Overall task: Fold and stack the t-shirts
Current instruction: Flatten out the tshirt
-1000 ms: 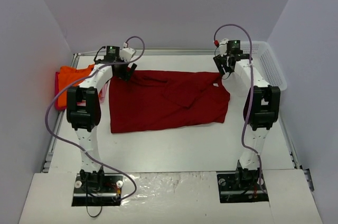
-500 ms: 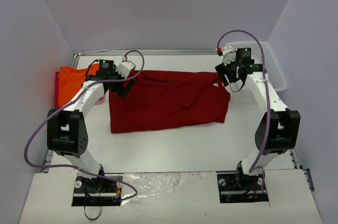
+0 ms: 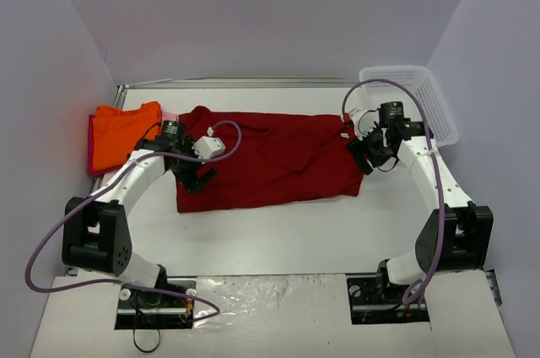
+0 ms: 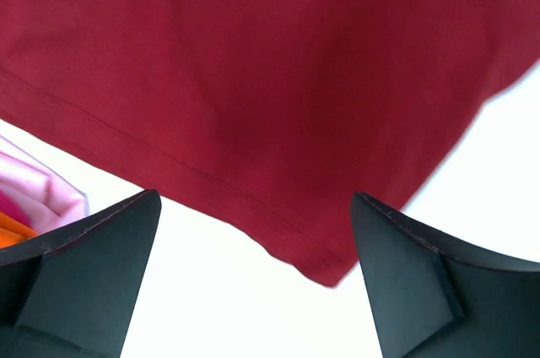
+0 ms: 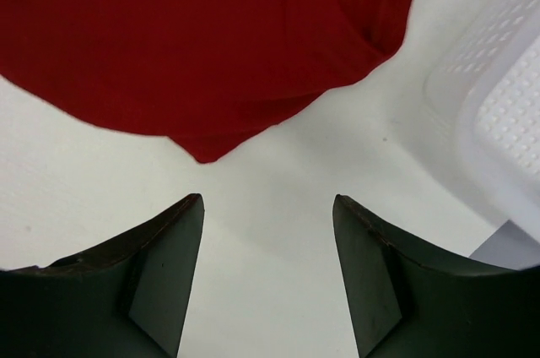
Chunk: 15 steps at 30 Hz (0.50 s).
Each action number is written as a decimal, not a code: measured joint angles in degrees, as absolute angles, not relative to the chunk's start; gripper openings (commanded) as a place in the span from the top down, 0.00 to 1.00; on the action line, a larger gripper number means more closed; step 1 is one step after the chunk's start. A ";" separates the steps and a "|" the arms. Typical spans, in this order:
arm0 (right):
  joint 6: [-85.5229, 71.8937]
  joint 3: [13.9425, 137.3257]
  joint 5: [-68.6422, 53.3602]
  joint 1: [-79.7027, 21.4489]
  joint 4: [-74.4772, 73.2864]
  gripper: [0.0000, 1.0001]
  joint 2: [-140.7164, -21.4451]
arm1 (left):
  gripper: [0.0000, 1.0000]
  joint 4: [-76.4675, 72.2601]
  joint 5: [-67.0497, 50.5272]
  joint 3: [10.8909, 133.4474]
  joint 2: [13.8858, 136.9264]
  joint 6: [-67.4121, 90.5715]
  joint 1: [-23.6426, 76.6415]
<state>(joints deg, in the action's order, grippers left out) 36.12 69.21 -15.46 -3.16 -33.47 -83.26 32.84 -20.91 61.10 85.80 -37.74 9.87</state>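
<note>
The red shirt [image 3: 270, 160] lies flat on the table [image 3: 278, 231]. It looks soft and floppy, so we should pinch its 7 and 5 o'clock corners. Our left gripper [image 4: 255, 206] and right gripper [image 5: 268, 199] hang there, fingers apart, empty.

The large t-shirt [image 3: 270, 155] across the middle of the top view was a plain dark red, without print or pattern. At the left edge lay a bright orange t-shirt [image 3: 122, 128], with a sliver of pale pink t-shirt [image 4: 38, 197] beside it. The basket [image 3: 426, 96] at upper right was white, dotted with rows of small holes. The table [image 3: 295, 231] was white, the walls [image 3: 253, 12] pale lilac-grey. The left gripper [image 4: 255, 206] and right gripper [image 5: 268, 199] had matt black fingers [image 4: 84, 282].
</note>
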 measured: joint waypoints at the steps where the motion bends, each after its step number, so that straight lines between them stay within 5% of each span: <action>1: 36.80 68.64 -15.55 -3.25 -34.48 0.42 -83.24 | 0.05 33.71 -21.10 60.55 85.10 -38.44 9.96; 15: 42.81 64.23 -17.74 -4.64 -41.19 0.50 -90.80 | 0.06 34.50 -17.96 48.71 82.89 -40.34 11.31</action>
<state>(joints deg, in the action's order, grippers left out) 42.81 64.23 -17.74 -4.64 -41.19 -90.80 34.50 -17.96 48.71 82.89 -40.34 11.31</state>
